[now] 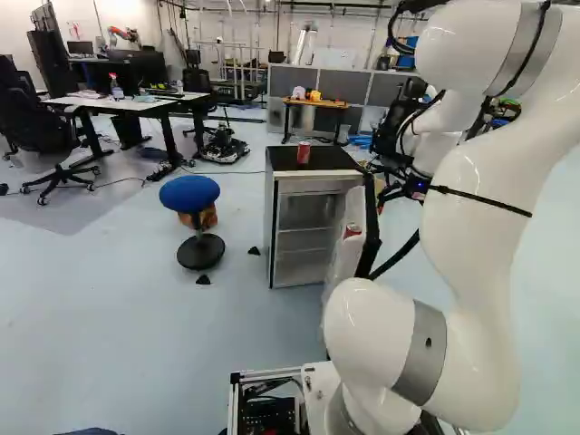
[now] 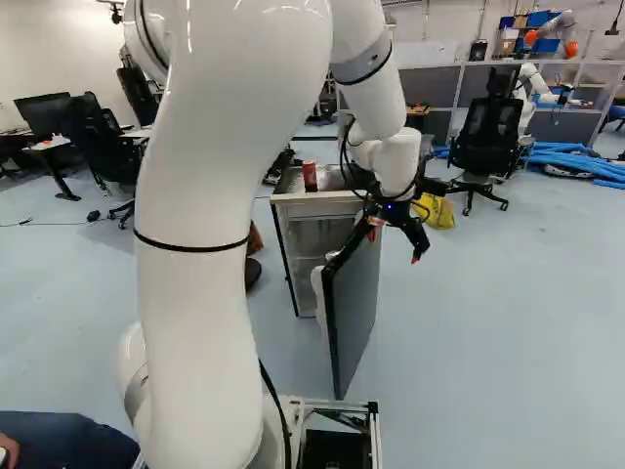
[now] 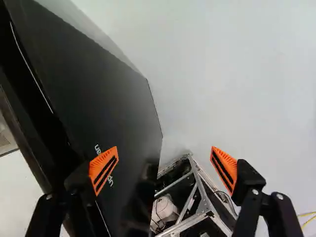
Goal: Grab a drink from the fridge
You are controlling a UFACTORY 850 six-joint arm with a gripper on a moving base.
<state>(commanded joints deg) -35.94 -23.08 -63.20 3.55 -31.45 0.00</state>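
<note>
One black gripper point(image 3: 164, 168), standing wide open and holding nothing, is hovering beside the open door point(image 2: 354, 303), one red can point(image 1: 352, 231) sitting inside it, a second can point(image 1: 304, 152) topping the fridge point(image 1: 341, 158), good reaching probably requiring generous clearance around the door's edge.

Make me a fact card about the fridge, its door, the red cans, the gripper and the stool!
fridge: low, with a black top
door: swung open
first can: red, standing on top of the fridge
second can: red, on the inner side of the door
gripper: open, holding nothing, close by the door
stool: blue seat, round black foot, left of the fridge in the left base view
</note>
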